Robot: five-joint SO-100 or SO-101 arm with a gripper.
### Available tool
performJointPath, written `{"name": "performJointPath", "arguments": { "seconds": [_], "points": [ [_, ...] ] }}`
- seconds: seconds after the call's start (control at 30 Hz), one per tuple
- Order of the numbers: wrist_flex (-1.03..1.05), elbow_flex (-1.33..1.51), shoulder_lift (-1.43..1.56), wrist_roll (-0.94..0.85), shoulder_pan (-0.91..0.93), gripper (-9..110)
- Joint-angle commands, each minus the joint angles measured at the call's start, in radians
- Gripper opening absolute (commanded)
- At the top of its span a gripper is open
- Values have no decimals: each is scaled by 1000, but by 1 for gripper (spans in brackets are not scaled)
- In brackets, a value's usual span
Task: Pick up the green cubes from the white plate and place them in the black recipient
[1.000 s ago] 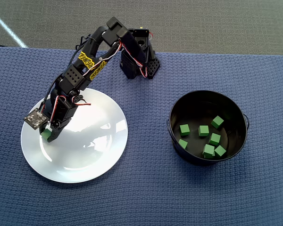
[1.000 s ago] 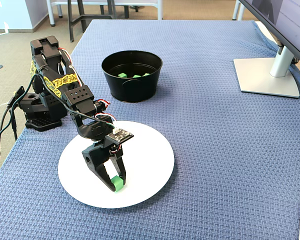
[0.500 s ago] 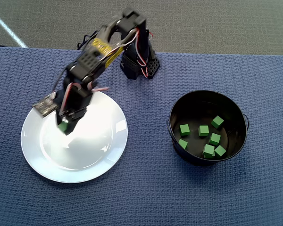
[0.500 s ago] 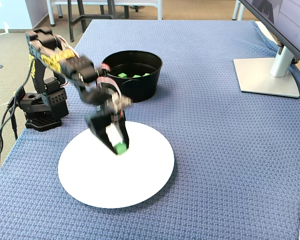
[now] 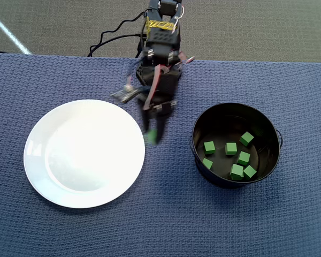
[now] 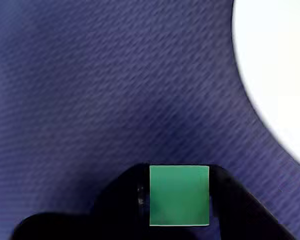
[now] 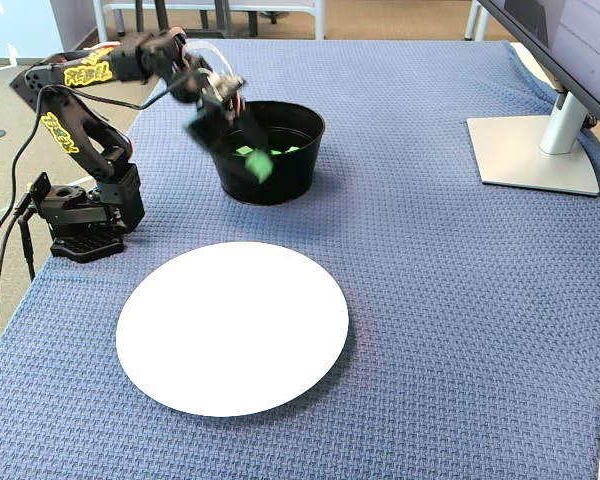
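My gripper (image 5: pixel 151 137) (image 6: pixel 179 196) (image 7: pixel 259 165) is shut on one green cube (image 6: pixel 179 195) (image 5: pixel 150 138) (image 7: pixel 260 166) and holds it in the air over the blue cloth, between the white plate (image 5: pixel 53 176) (image 7: pixel 180 370) (image 6: pixel 285 75) and the black recipient (image 5: pixel 273 155) (image 7: pixel 270 185). The plate is bare. Several green cubes (image 5: pixel 237 156) lie on the recipient's floor. In the fixed view the held cube shows in front of the recipient's near wall.
A blue woven cloth (image 5: pixel 166 214) covers the table. The arm's base (image 7: pixel 85 215) stands at the cloth's back edge in the overhead view. A monitor stand (image 7: pixel 535 150) sits at the right in the fixed view.
The gripper lifted the green cube off the plate and swung it right, off the plate toward the black recipient. The plate now holds nothing.
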Motion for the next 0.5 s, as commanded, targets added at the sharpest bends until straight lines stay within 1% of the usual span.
{"name": "performJointPath", "arguments": {
  "seconds": [0.0,0.1,0.2,0.3,0.47],
  "points": [
    [8,-34,77,287,-189,0],
    [-43,-23,64,442,-347,0],
    [-64,-49,-21,529,-474,0],
    [-78,-112,-147,575,-528,0],
    [-121,-166,-308,617,-537,0]
  ]
}}
